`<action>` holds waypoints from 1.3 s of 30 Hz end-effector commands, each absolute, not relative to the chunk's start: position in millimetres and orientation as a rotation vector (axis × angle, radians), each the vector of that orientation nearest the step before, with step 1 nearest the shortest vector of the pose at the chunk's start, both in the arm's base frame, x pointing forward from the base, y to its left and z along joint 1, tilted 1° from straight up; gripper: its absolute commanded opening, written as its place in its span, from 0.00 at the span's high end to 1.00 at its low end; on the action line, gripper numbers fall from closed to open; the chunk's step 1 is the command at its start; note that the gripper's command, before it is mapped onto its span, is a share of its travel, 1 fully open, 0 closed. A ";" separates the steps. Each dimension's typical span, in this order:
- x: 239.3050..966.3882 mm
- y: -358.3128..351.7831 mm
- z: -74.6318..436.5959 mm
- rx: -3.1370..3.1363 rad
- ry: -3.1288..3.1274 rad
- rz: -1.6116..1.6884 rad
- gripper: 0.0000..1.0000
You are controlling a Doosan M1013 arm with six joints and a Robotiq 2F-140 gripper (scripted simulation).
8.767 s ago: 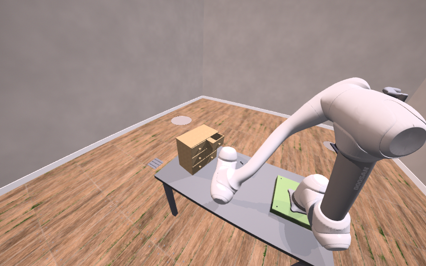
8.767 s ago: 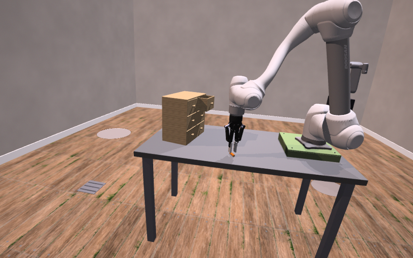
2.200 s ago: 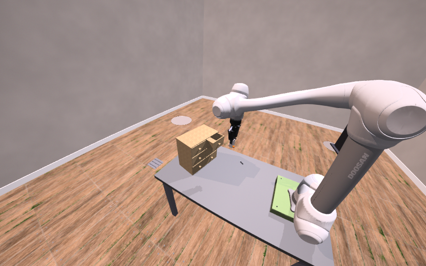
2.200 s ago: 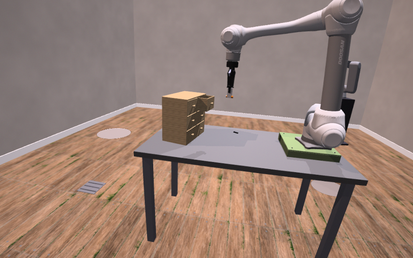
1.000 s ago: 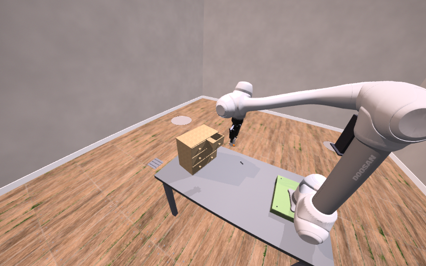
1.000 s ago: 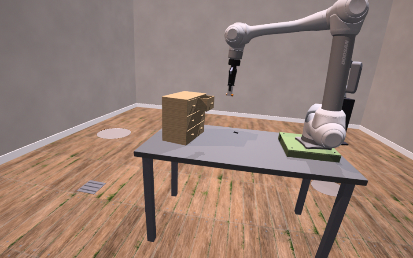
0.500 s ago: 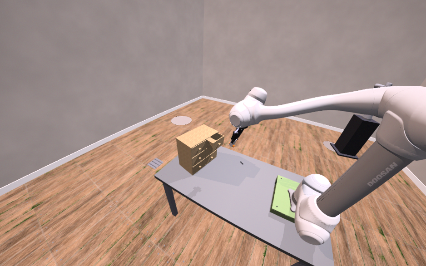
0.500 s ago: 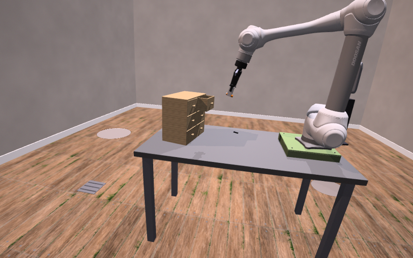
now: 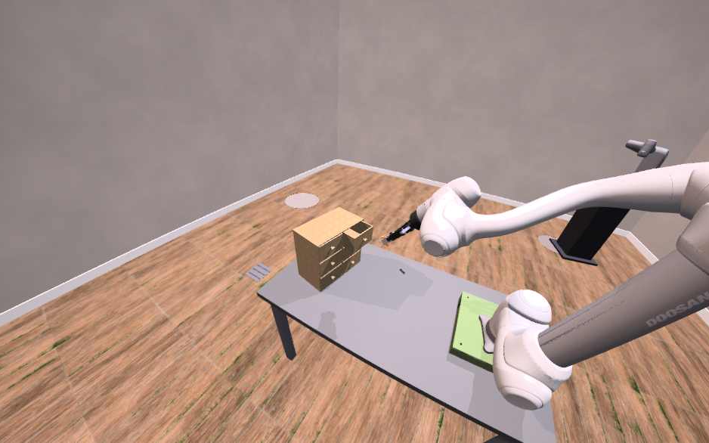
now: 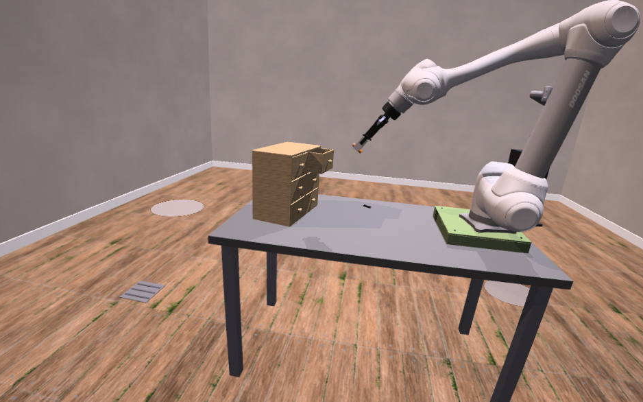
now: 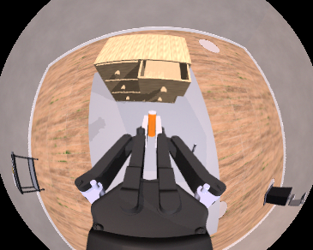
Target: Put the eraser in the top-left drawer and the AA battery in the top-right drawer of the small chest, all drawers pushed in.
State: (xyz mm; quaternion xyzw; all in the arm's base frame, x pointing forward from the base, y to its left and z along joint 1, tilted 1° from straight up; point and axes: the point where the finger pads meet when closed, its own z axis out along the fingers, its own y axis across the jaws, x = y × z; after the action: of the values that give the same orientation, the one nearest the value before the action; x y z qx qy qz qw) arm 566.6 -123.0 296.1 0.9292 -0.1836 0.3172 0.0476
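My gripper (image 9: 385, 240) (image 10: 357, 147) (image 11: 152, 122) is shut on a slim orange cylinder with a pale end, which looks like the AA battery (image 10: 360, 151) (image 11: 152, 122). It is tilted towards the chest (image 9: 324, 225) (image 10: 271, 184) (image 11: 141, 47), in the air in front of its drawers, touching nothing. The top row's right drawer (image 9: 366, 238) (image 10: 328, 162) (image 11: 153, 83) is pulled out; no thing shows in the visible part of its inside. The top row's left drawer (image 9: 325, 254) (image 10: 297, 164) (image 11: 107, 69) looks pushed in. The eraser is not visible; the closed drawers' insides are hidden.
A small dark object (image 9: 401, 271) (image 10: 367, 205) (image 11: 195, 148) lies on the grey table (image 9: 368, 324) (image 10: 379, 249) in front of the chest. The arm's green base plate (image 9: 467, 329) (image 10: 446, 224) is at the table's other end. The lower drawers look pushed in.
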 end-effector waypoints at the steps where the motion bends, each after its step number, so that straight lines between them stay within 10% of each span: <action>1: 564.6 -123.6 293.4 2.728 -0.552 1.146 0.94; 39: 558.7 -121.7 288.9 2.496 -0.511 1.501 0.94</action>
State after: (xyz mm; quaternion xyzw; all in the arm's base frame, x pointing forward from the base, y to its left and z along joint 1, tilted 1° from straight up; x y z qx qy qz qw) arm 558.9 -121.7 289.9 0.8624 -0.1616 0.4754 0.0638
